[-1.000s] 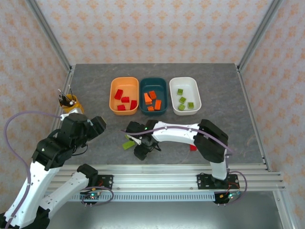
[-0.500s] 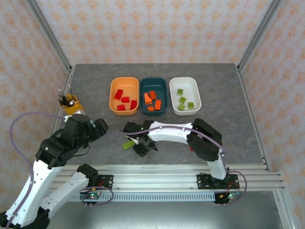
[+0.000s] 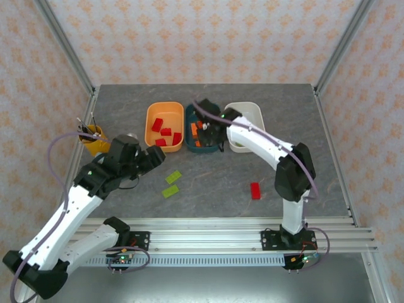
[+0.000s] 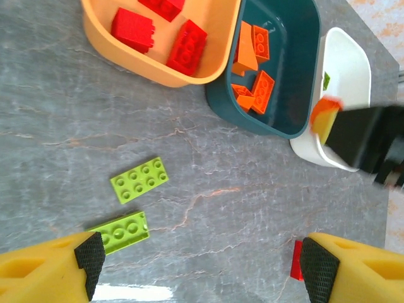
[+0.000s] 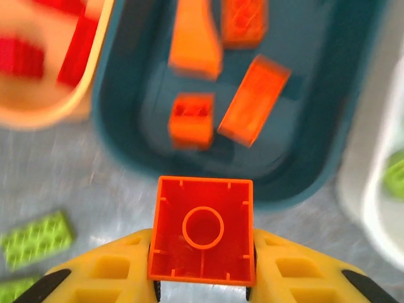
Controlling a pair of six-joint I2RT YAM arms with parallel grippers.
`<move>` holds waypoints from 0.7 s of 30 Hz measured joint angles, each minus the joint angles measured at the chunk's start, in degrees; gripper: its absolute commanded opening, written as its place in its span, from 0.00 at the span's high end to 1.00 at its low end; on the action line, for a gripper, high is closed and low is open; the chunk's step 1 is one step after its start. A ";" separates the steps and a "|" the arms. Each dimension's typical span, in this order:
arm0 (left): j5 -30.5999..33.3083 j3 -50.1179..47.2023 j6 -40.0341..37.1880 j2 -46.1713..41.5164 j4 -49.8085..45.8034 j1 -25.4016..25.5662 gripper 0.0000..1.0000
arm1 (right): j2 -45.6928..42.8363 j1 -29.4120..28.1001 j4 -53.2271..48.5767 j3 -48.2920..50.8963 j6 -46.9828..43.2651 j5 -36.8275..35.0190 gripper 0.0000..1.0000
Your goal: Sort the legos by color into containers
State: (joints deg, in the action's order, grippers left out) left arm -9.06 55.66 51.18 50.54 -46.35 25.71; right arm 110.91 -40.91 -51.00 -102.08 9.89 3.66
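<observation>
Right arm swung from the near middle of the table [image 3: 284,126] up to the tubs since the earlier frame; left arm stretched forward. Right gripper [image 3: 211,130] is now over the teal tub [image 3: 187,126], jaws pinched narrow on an orange brick [image 5: 202,230], seen underside-up between the yellow fingers [image 5: 107,274] in the right wrist view. In that view the brick sits over the tub's near rim, not released. Orange legos [image 5: 192,120] lie on the tub floor below it.

Left gripper [image 4: 202,262] stands wide and empty, well above the table, angled toward two green plates [image 3: 173,177] lying flat and close together on the bare surface, not touching. In the left wrist view the nearer plate [image 4: 120,230] is just beside the left pad [image 4: 89,255].

One red brick [image 3: 255,190] is loose on the table, right of centre, well apart from the plates. Orange tub [image 3: 149,129] holds red legos [image 4: 186,47]. White tub [image 3: 243,104] is right of the teal one, partly hidden by the right arm; a green piece [image 4: 326,80] is visible inside. Yellow pen cup [image 3: 93,142] stands at the far left.
</observation>
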 measured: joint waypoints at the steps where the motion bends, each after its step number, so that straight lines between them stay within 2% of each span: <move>1: -0.11 0.00 0.09 0.92 1.20 0.15 0.16 | 2.05 0.87 -0.74 -3.43 0.52 -1.01 0.67; 7: -0.48 0.42 0.44 5.60 6.38 1.20 0.17 | 19.54 4.48 -5.25 -23.96 3.80 -4.37 0.66; 12: -0.42 0.90 0.44 7.87 7.91 2.89 0.16 | 31.23 7.08 -8.33 -35.76 5.16 -5.09 0.64; 15: -0.28 0.94 0.44 7.85 8.24 3.52 0.17 | 34.69 8.17 -9.25 -38.64 5.73 -5.44 0.58; 18: 0.44 0.94 0.46 7.85 8.28 4.07 0.17 | 36.17 8.59 -9.64 -39.71 6.14 -5.29 0.44; 21: 0.70 0.94 0.63 7.85 8.28 4.72 0.16 | 36.70 8.55 -10.03 -41.03 5.75 -4.11 0.37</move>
State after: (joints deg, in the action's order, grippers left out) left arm -8.36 56.60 51.81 58.39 -38.06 30.44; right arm 147.61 -32.36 -61.04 -143.11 15.64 -0.45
